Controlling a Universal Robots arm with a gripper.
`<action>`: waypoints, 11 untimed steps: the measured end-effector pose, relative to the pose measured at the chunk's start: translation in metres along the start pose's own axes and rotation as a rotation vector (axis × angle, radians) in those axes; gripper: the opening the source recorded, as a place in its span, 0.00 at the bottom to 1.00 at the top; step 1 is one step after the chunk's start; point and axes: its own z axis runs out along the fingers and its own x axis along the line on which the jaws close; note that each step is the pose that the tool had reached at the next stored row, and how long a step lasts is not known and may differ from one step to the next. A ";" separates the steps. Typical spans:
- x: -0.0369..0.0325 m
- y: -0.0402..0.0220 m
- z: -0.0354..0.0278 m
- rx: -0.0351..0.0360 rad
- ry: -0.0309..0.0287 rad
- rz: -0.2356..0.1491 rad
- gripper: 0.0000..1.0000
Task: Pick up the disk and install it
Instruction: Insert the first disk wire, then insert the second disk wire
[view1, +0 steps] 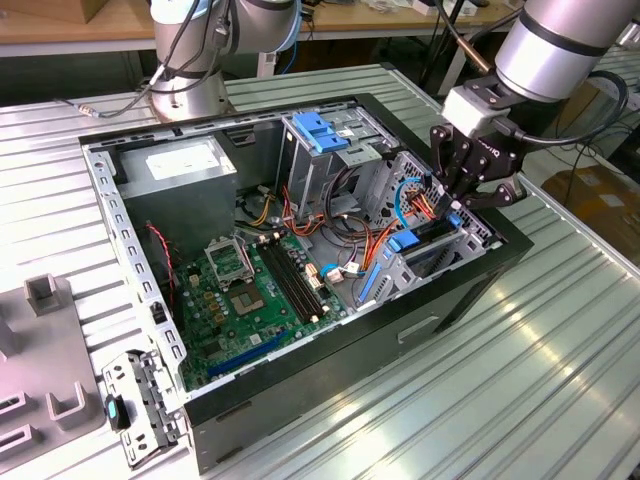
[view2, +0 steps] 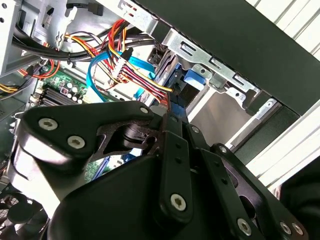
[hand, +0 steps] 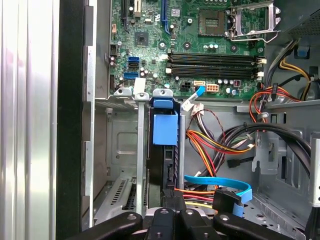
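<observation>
From my remote station I saw the tool (view1: 462, 195) lowered over the front corner of the open computer case (view1: 470, 290), which lay on its side on the ribbed metal worktop (view1: 520, 390), toward the exterior view's right. In the first wrist view the disk (hand: 164, 150) stood on edge in a slot of the grey drive bay (hand: 120, 145), its blue plastic rail (hand: 165, 129) facing the camera, with the tool's black fingers (hand: 172, 207) drawn close together at its near end; I took them to be shut on each other, though the contact itself was partly hidden by the linkage. In the second wrist view the tool's black body (view2: 150, 190) sat in the foreground, and beyond it a blue part of the disk (view2: 192, 80) sat against the metal bay frame (view2: 200, 55), just beside a bundle of red, yellow and orange wires (view2: 135, 70) and a blue ribbon cable (view2: 100, 75). The green motherboard (view1: 250, 290) lay on the case floor, well apart from the tool. The grey power supply (view1: 180, 170) sat in the far corner, and a blue latch (view1: 325, 130) topped the upright cage near the middle.
</observation>
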 end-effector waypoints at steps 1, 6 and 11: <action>0.0000 0.0000 0.0000 0.0000 0.0000 0.000 0.11; -0.0002 0.0000 0.0000 0.0000 0.0000 0.000 0.11; -0.0003 0.0000 0.0000 0.0000 0.0000 0.000 0.11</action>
